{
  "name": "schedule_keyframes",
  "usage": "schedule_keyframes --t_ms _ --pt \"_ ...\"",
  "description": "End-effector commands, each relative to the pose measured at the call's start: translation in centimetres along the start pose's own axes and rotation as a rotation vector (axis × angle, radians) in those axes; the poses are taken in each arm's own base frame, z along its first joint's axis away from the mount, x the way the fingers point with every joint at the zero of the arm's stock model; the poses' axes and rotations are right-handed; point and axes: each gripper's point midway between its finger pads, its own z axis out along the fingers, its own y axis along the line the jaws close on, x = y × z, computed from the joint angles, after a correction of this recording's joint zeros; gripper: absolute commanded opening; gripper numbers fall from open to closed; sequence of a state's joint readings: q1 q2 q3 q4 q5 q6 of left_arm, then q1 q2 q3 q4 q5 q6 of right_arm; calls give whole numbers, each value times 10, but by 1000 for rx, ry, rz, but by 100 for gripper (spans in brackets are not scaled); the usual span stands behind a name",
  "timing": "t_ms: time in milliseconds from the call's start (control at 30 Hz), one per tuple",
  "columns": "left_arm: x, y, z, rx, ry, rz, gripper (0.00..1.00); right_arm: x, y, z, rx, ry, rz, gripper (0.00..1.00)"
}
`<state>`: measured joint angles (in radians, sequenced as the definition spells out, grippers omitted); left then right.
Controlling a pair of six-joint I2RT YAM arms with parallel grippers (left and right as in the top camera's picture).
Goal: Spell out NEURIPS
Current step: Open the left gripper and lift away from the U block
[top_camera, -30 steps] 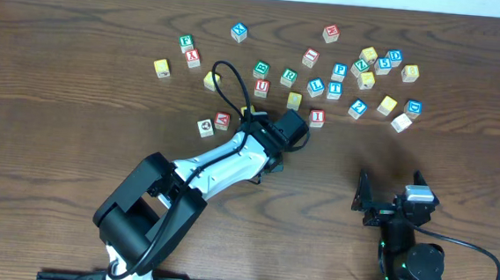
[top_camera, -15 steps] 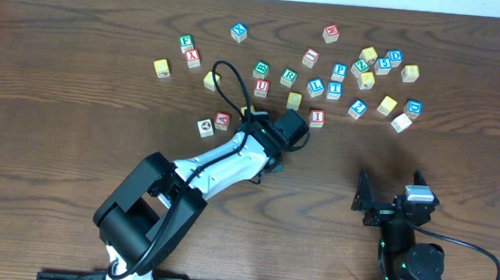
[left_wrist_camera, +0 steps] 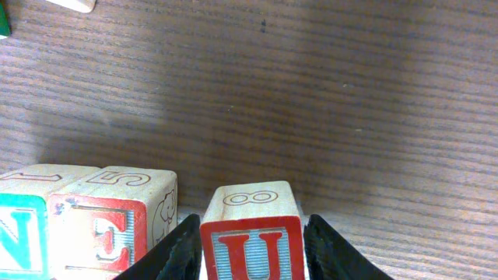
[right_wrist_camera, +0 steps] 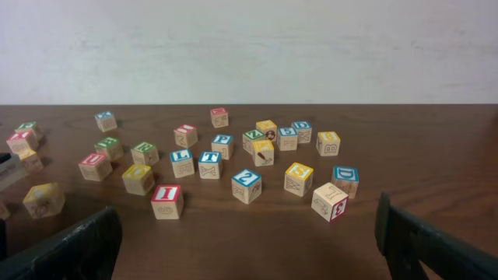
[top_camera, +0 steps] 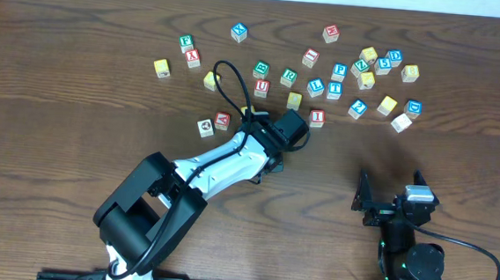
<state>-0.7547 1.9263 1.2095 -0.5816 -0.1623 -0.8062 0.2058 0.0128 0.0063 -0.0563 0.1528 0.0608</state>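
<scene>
We had the left gripper point(left_wrist_camera: 254, 250) clamped on the red U cube point(left_wrist_camera: 250, 208), just beside the E cube point(left_wrist_camera: 109, 225), and the right gripper point(right_wrist_camera: 249, 245) sat wide open with nothing in it.

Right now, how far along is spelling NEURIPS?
Done: N cube and E cube stand side by side. In hand: the left pincer grips the U cube, beside E with a gap. Left: R cube, I cube, P cube and the yellow S cube sit in the scatter.
</scene>
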Motion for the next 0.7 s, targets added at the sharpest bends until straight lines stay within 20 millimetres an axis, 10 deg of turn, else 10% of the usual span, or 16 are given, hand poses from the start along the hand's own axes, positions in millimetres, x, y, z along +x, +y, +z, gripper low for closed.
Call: schedule_keyframes --t_ms 0,667 --pt "-12 -8 -16 32 -37 19 42 1 -3 0 12 3 13 99" --pt "-57 -4 -129 221 -261 138 67 1 -3 0 12 2 13 99"
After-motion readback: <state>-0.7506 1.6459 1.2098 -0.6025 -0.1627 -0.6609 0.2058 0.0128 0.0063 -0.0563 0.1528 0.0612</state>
